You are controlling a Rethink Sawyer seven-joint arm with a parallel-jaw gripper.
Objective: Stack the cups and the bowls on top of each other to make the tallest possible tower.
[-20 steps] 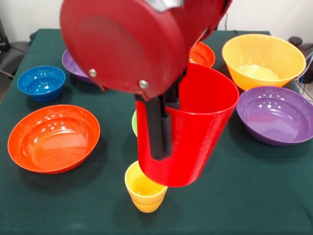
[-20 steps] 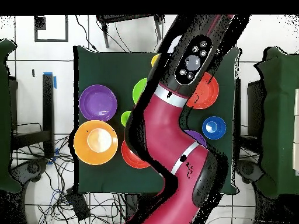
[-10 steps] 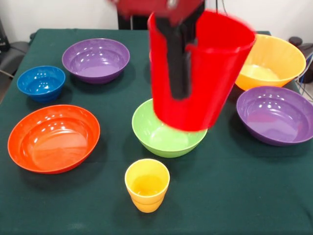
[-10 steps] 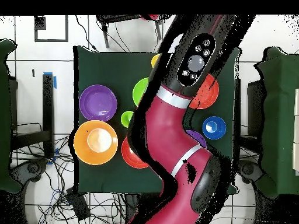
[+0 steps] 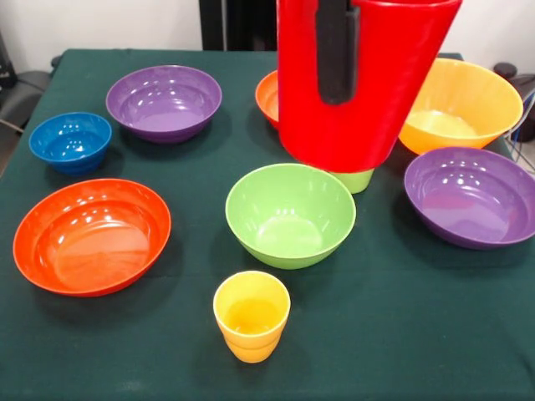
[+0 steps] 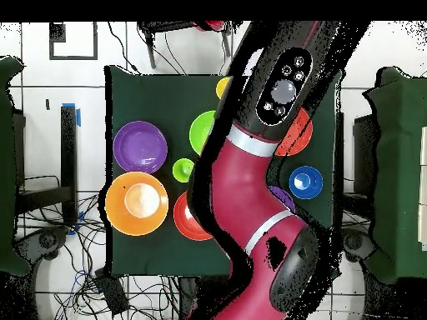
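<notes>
My gripper [image 5: 349,71] is shut on the red cup [image 5: 359,109], one black finger [image 5: 337,50] down its outer wall. The cup hangs upright, high above the table, nearer the front camera than the light green bowl [image 5: 290,213]. The yellow cup [image 5: 251,316] stands alone near the front edge. A light green cup [image 5: 354,180] peeks out behind the red cup. No tower is in view; each piece on the table stands by itself. The gripper and the red cup are outside the overhead view.
Around them are a blue bowl [image 5: 70,140], two purple bowls [image 5: 164,102] [image 5: 471,194], a red-orange bowl [image 5: 90,234], another red-orange bowl [image 5: 267,96] behind the red cup, and a large orange bowl [image 5: 464,104]. The table is dark green cloth [image 5: 401,334].
The gripper has lifted the red cup a little higher and shifted it slightly, uncovering the green bowl and the yellow cup.
</notes>
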